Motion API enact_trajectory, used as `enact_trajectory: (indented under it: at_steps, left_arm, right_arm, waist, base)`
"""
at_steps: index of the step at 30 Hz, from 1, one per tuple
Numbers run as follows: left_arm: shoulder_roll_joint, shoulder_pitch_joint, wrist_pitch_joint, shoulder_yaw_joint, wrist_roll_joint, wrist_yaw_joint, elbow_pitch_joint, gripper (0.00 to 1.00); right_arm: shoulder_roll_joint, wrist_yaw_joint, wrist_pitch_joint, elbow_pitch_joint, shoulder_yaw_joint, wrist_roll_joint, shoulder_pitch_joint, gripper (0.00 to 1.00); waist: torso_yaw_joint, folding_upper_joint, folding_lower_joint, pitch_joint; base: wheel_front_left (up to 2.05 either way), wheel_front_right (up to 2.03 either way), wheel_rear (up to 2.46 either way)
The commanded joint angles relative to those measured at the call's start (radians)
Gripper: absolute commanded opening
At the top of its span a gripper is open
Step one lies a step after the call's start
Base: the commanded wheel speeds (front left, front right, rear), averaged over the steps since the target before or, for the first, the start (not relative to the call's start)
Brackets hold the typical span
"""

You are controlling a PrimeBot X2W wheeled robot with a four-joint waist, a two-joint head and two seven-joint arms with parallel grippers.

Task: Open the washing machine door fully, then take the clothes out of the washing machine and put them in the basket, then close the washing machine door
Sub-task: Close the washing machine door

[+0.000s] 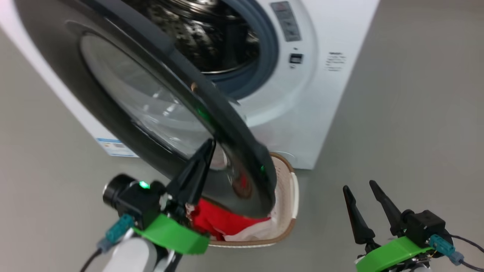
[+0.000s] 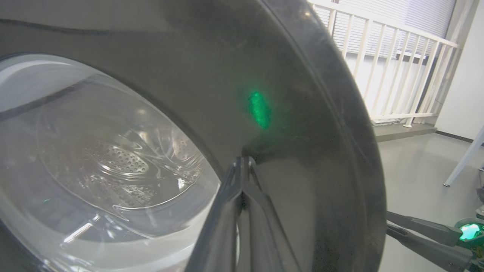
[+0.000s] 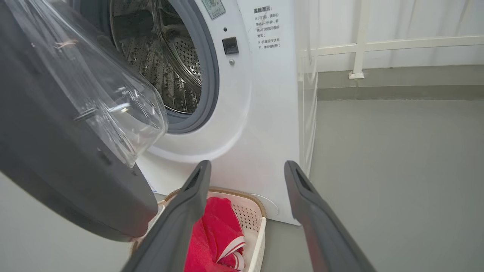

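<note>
The washing machine [image 1: 325, 94] stands with its steel drum [image 1: 204, 34] showing no clothes inside. Its door [image 1: 113, 94] hangs half swung, the black rim between me and the opening. My left gripper [image 1: 210, 145] is shut, its tips resting against the door's outer black rim [image 2: 287, 158] beside the glass window [image 2: 94, 151]. Under the door's lower edge sits the basket [image 1: 291, 196] with the red and white clothes [image 1: 215, 221] in it. My right gripper [image 1: 359, 186] is open and holds nothing, to the right of the basket; between its fingers [image 3: 193, 196] show the basket [image 3: 257, 223] and clothes [image 3: 217, 234].
Grey floor spreads to the right of the machine. A white railing [image 3: 359, 41] runs along the wall behind and beside it. A slanted white leg [image 2: 465, 158] stands at the far right of the left wrist view. The door [image 3: 56, 151] overhangs part of the basket.
</note>
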Motion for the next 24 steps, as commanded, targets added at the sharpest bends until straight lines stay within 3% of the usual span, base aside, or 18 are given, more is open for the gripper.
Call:
enact_trajectory:
  at_steps: [1, 10, 24]
  left_arm:
    - [0.006, -0.064, -0.010, 0.026, -0.007, -0.007, -0.010, 0.00]
    - [0.008, -0.164, -0.010, 0.093, -0.026, -0.007, 0.045, 0.00]
    - [0.043, -0.314, -0.010, 0.171, -0.076, -0.007, 0.177, 0.00]
  right_arm:
    - [-0.005, 0.006, -0.006, -0.027, 0.021, 0.010, -0.038, 1.00]
    - [-0.005, 0.006, -0.006, -0.034, 0.020, 0.042, -0.066, 1.00]
    - [-0.005, 0.006, -0.006, -0.038, 0.038, 0.078, -0.086, 1.00]
  waist:
    - [-0.084, 0.0000, 0.0000, 0.061]
    - [-0.205, 0.0000, 0.0000, 0.111]
    - [-0.312, 0.0000, 0.0000, 0.138]
  base:
    - [0.00, 0.00, 0.00]
    - [0.00, 0.00, 0.00]
    - [0.00, 0.00, 0.00]
